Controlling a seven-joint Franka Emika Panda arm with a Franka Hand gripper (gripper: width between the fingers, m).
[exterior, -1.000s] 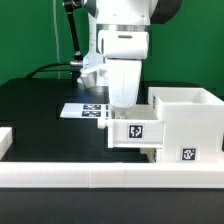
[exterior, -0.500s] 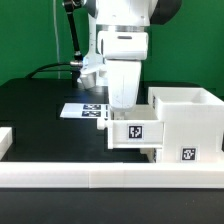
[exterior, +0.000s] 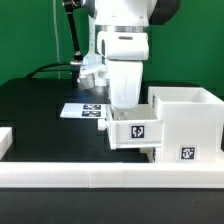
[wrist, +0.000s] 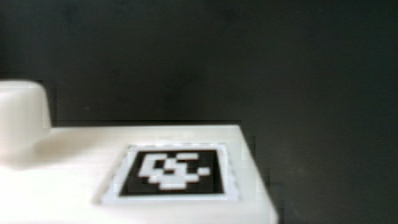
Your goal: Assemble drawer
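The large white hollow housing (exterior: 185,122) stands at the exterior view's right, with a tag low on its front. A small white tray (exterior: 134,131) with a tag on its front face sits against the housing's left side, raised off the table and partly inside it. My gripper (exterior: 122,106) reaches straight down into the tray, and its fingers look closed on the tray's wall. Their tips are hidden behind the tray's front. The wrist view shows a white tagged tray surface (wrist: 175,168) over the black table, with no fingers in sight. A second tray shows partly below the first.
The marker board (exterior: 82,110) lies on the black table behind the tray. A long low white rail (exterior: 90,180) runs along the front edge, with a short white piece (exterior: 5,140) at the exterior view's left. A rounded white part (wrist: 18,115) shows in the wrist view.
The gripper has not moved. The housing has turned slightly.
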